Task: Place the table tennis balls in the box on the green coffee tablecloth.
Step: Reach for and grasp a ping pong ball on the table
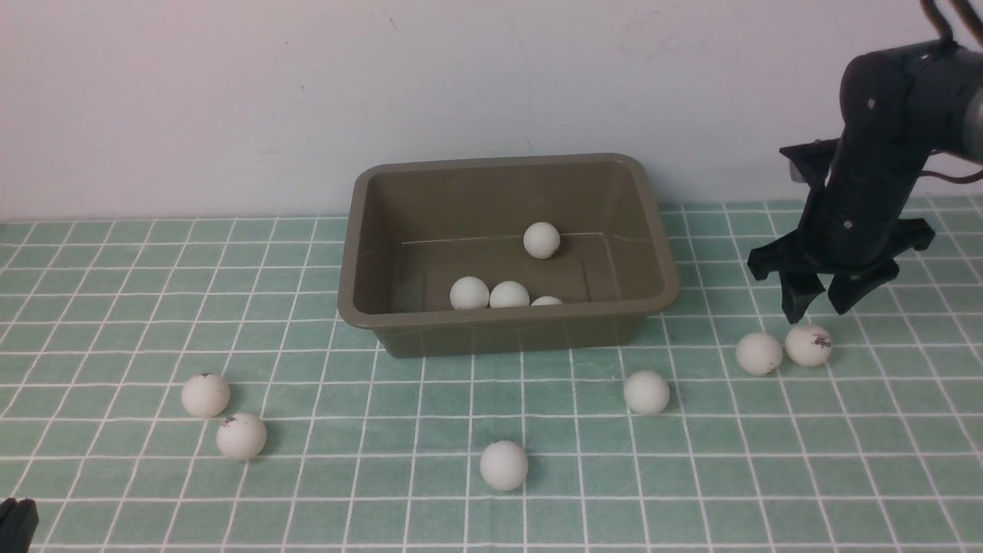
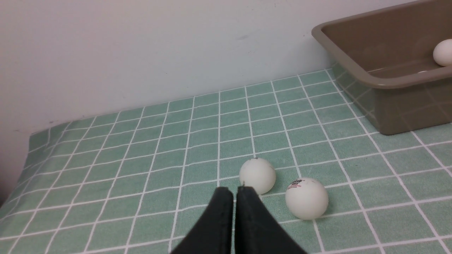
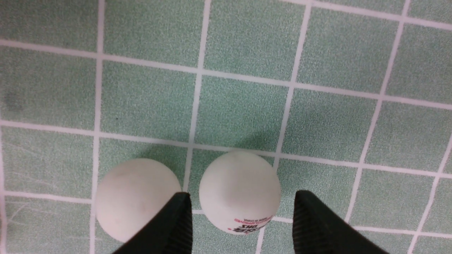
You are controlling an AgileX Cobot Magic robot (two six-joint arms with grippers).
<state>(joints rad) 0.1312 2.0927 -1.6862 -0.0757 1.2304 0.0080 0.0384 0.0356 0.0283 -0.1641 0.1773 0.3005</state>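
White printed ball [image 3: 240, 187] lies between the parted, empty jaws of the right gripper [image 3: 242, 193], seemingly untouched.

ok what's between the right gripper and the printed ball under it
Nothing: in the front view the gap between the open right gripper and the printed table tennis ball is bare.

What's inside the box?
Four balls show in the box: one toward the back, three along the front wall, the last half hidden by the rim. More could hide there.
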